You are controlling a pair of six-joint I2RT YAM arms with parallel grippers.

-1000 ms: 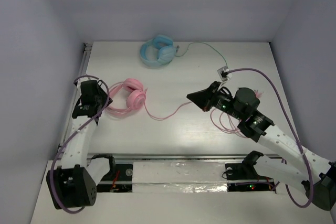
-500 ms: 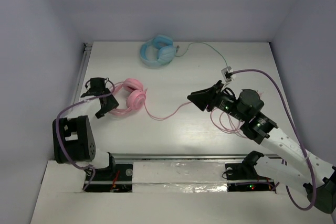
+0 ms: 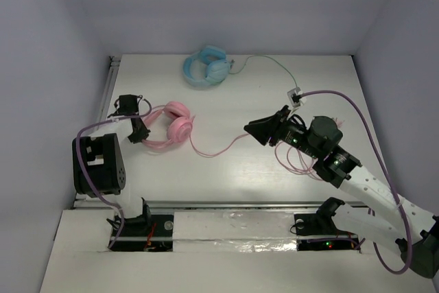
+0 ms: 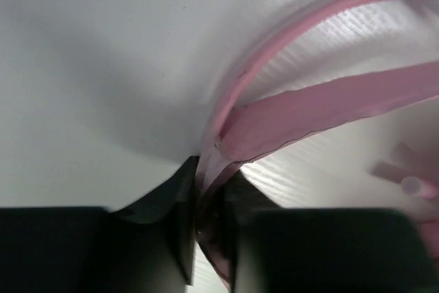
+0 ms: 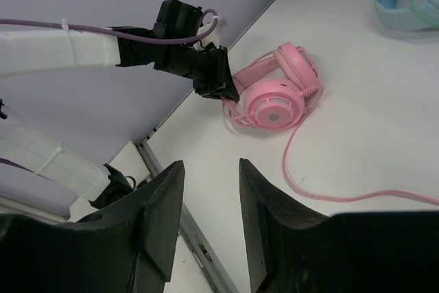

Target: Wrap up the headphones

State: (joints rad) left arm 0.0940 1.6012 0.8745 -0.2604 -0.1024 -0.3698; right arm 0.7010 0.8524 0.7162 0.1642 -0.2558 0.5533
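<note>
Since half a second ago, the left gripper (image 3: 139, 130) has shifted slightly toward the far side of the table (image 3: 240, 176), and the pink headphones (image 3: 175, 123) have moved a little with it. Against the frame from one second ago, the left arm has moved forward, its elbow now closer to the gripper. The right arm shows almost no change.

Left claw: closed on the headband (image 4: 329, 111) of the pink headphones. The left wrist view shows both black fingers pinched tight against the flat pink band and the thin pink hoop beside it, right at the fingertips.

Pink headphones: lying on the left part of the table, ear cups to the right of the left gripper, with the headband arching toward it. The pink cable (image 3: 218, 150) runs from the cups rightward across the table and ends in loose loops beneath the right arm.

Right claw: the right gripper (image 3: 252, 127) is held above mid-table, pointed at the pink headphones and well apart from them. Its fingers are spread and hold nothing.

Light blue headphones (image 3: 206, 66) lie near the far edge, with a green cable (image 3: 271, 61) trailing to the right.
</note>
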